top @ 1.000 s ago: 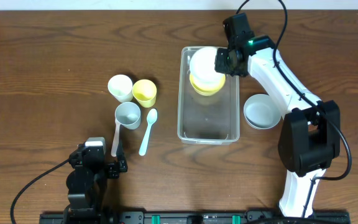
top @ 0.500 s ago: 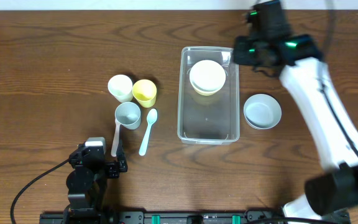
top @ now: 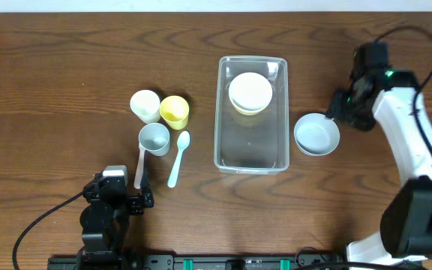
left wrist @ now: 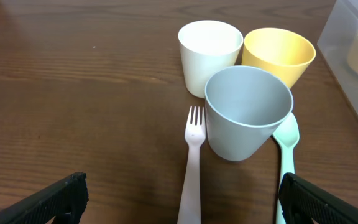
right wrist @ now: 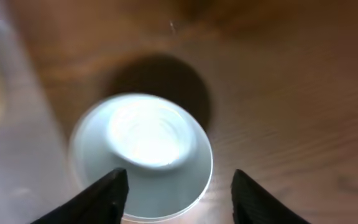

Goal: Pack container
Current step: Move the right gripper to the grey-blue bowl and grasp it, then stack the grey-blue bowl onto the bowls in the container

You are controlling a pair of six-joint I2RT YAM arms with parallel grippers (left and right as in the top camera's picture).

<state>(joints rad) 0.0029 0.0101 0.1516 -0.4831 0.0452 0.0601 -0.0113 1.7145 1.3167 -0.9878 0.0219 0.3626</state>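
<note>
With your right gripper hovering, fingers apart, over the grey bowl on the counter just right of the container, drop one finger inside its rim, pinch firmly, then nest it on the stacked bowls at the far end.

Top-down overhead; two close wrist views

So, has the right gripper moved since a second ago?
Yes: the right gripper swung from over the container rightward to the bowl outside it.
</note>
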